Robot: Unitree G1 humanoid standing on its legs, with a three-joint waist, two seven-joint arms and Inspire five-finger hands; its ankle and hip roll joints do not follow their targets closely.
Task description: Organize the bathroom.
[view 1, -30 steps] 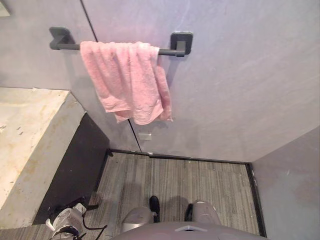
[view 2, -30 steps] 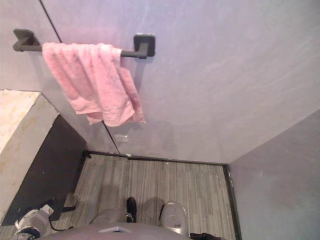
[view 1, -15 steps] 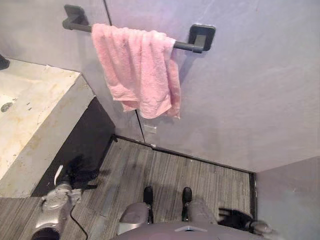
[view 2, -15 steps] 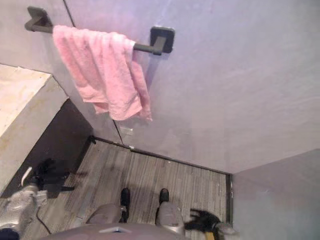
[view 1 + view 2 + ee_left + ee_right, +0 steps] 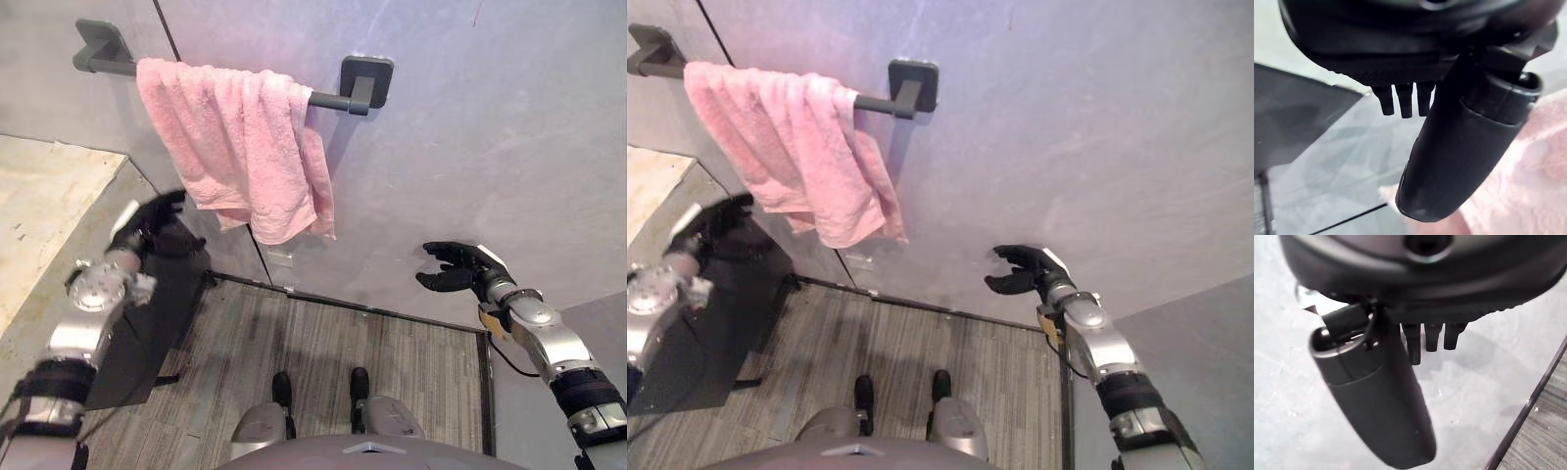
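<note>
The right hand [image 5: 458, 267] is hanging in the air in front of the grey wall [image 5: 509, 147], well to the right of the pink towel [image 5: 245, 147] and lower than the towel's bottom edge, its fingers loosely spread and holding nothing. The left hand [image 5: 147, 225] is reaching up on the other side, just left of the towel's lower left corner and close to it; in the left wrist view its fingers [image 5: 1403, 100] are sticking out straight and its thumb [image 5: 1459, 147] is lying across the pink cloth [image 5: 1528, 176] without gripping it, though I cannot tell if it is touching. Left of the towel and lower, a pale stained counter [image 5: 49, 215] is running along above a dark panel [image 5: 147, 323]. Farthest away, the towel is hanging bunched over a dark wall-mounted bar [image 5: 333, 100], draped on the bar's middle and left stretch, its lower edge sagging to a point on the right.
</note>
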